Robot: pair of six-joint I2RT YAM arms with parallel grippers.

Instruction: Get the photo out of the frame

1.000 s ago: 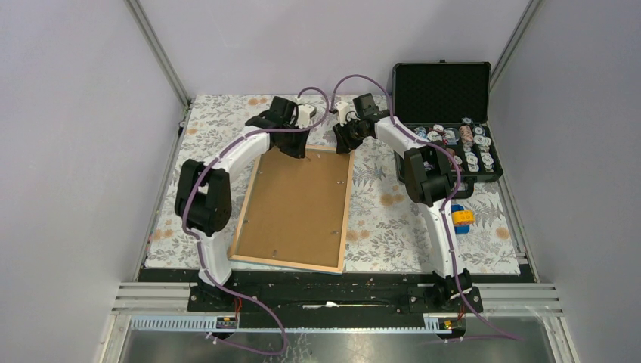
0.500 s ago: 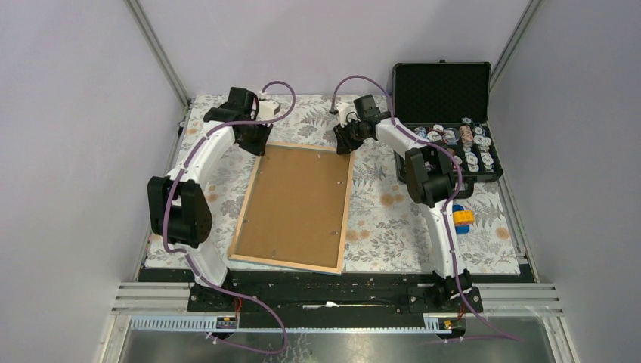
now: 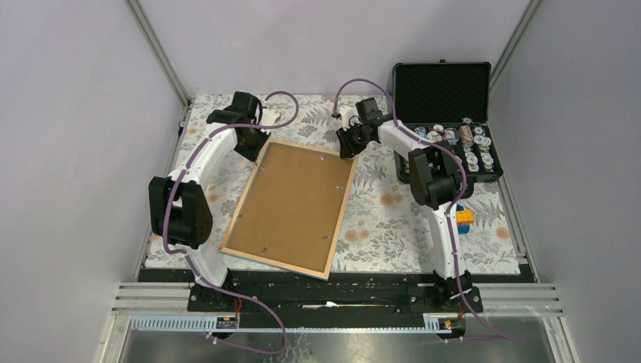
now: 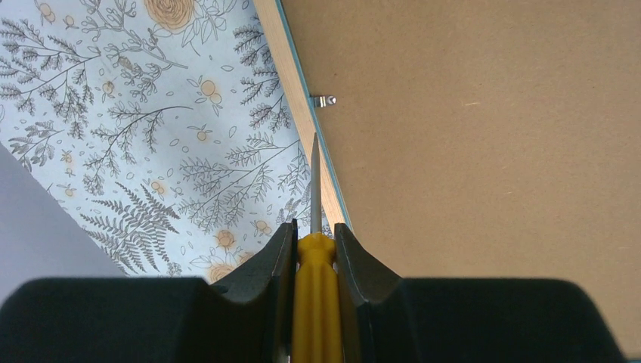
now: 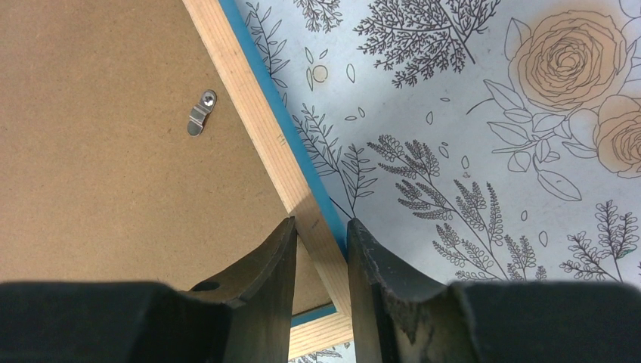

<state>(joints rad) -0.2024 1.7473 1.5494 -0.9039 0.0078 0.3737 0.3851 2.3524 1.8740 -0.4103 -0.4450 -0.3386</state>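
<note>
right of frame (image 3: 341, 215), case (image 3: 442, 89) holds small items (image 3: 462, 145)

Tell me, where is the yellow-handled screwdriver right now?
In the left wrist view, the yellow-handled screwdriver is clamped in the left tool, blade tip at the pale wood picture frame, near a small metal clip.

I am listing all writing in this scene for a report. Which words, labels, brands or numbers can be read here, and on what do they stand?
No text can be read in any view.
Brown back of the frame: blank, no print.
Yellow screwdriver handle: no marking visible.
The round items in the black case: any labels are too small to read.
</note>
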